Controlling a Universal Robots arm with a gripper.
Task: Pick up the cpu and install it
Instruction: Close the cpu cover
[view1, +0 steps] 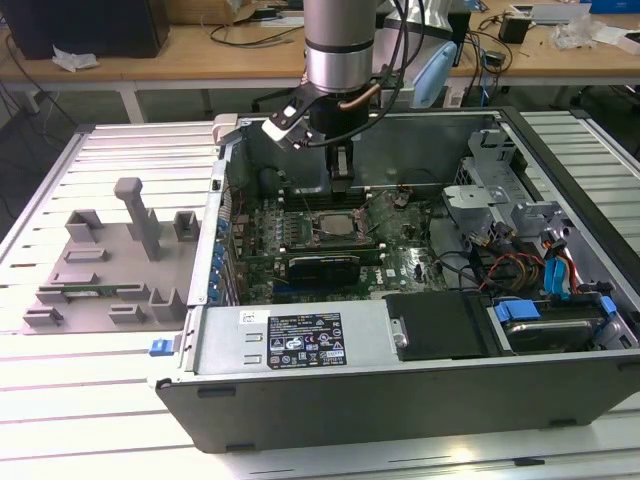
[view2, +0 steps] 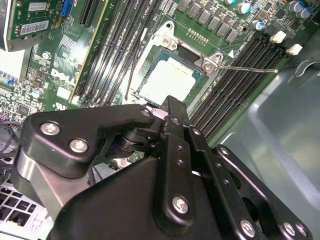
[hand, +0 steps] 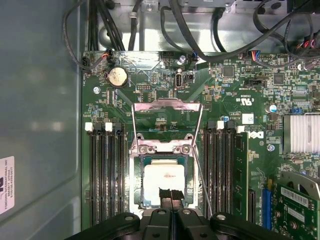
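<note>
silver cpu (hand: 162, 177) lies flat beneath the end effector (hand: 170, 194), which is closed tight and holds nothing.

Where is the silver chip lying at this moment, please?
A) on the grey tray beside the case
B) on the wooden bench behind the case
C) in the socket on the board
C: the chip sits flat in the socket, whose metal bracket stands swung open.
</note>
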